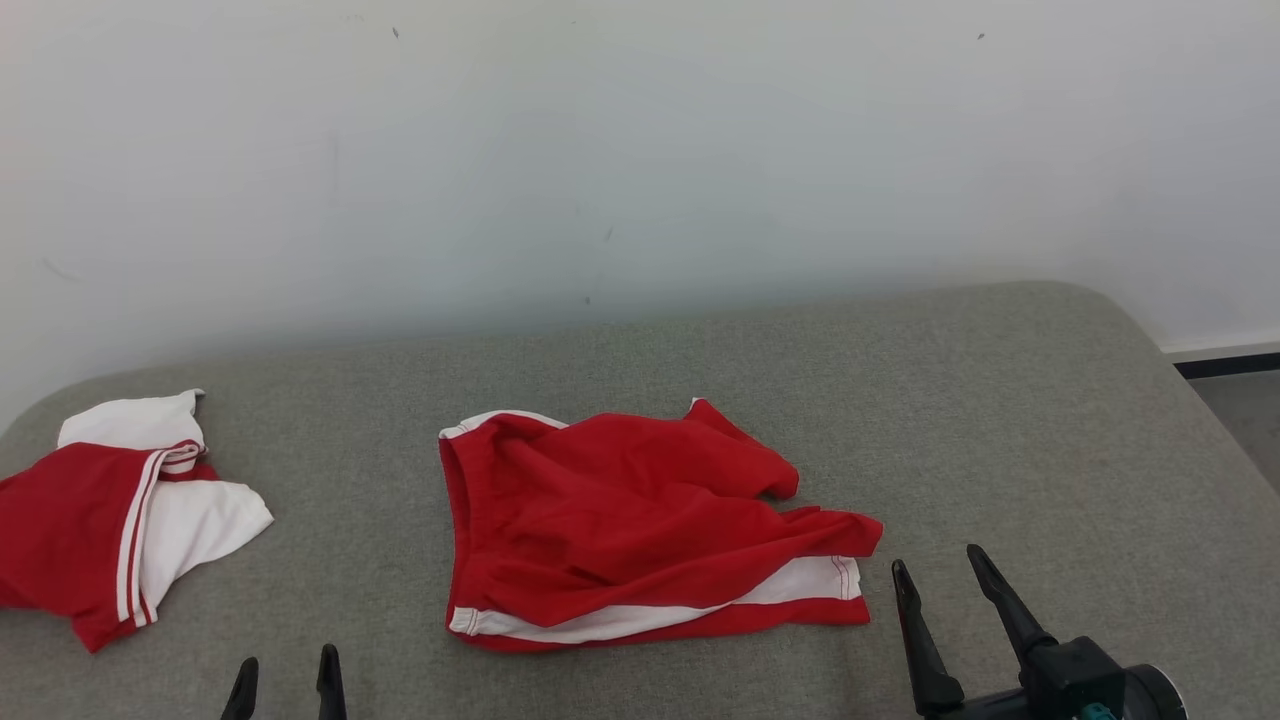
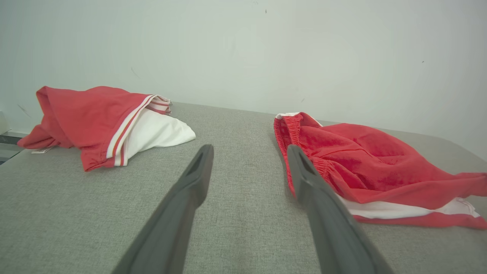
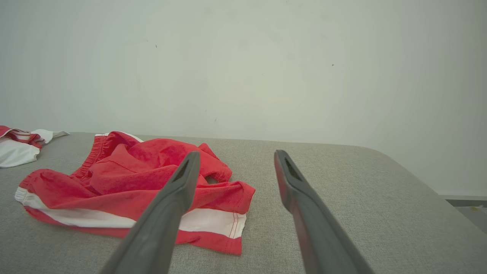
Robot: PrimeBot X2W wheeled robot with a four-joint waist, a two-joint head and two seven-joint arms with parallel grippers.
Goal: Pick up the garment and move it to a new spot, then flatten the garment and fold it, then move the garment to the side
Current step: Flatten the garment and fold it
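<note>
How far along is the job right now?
Nothing looks finished: the red shorts lie rumpled and unfolded on the grey table. Nothing is in hand: the left gripper and the right gripper are open, empty and apart from the cloth. Flattening, folding and moving aside are left; whether the shorts were already relocated cannot be told. A red and white shirt lies bunched at the left.

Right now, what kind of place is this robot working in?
Probably a plain indoor room set up for folding clothes: a grey fabric-covered surface before a bare white wall, with crumpled red shorts and a red-and-white garment lying on it.
</note>
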